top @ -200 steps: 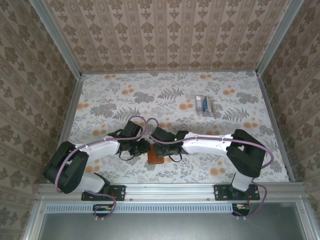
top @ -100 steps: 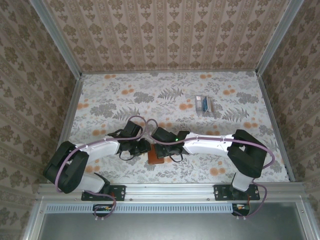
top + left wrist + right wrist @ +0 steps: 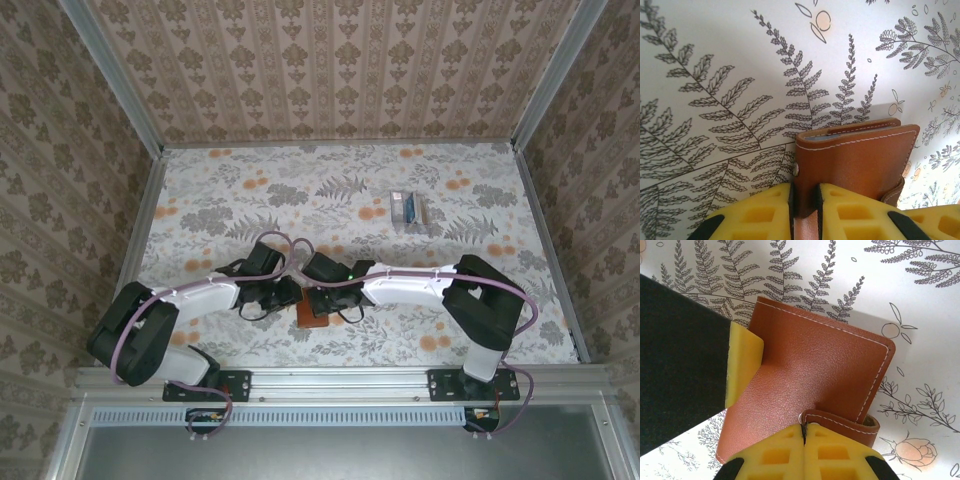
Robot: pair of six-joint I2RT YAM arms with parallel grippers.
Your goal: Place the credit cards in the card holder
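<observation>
Card holder (image 3: 312, 318), a small reddish-brown leather-like folding wallet with pale stitching, lies at the lower centre of the top view. It rests on the white table (image 3: 230, 190), printed with grey ferns and orange flowers, where the two white-and-black arms meet.

The left hand (image 3: 802, 195), with yellow padded fingers (image 3: 760, 212), is clamped on the wallet. In the left wrist view a strip of brown leather runs up between the two pads and touches both, at the bottom centre of the frame. The folded wallet rises above them toward the centre right. A thin grey line shows in the slit along its top edge; what that line is cannot be told. In the right wrist view one of those yellow pads presses the wallet's left edge at the centre left of the frame, with the hand's black body behind it.

The right hand (image 3: 804, 434) sits at the bottom centre of that view, its yellow pads pressed together with no gap. Their tips are at the snap end of the small closing tab (image 3: 842, 422), which wraps around the wallet's lower right edge. Whether the tab's end is pinched cannot be told.

Credit cards (image 3: 408, 208), a small pile of thin flat rectangles, pale grey with light blue, lie on the table in the upper right of the top view. They are well apart from the wallet and both hands.
</observation>
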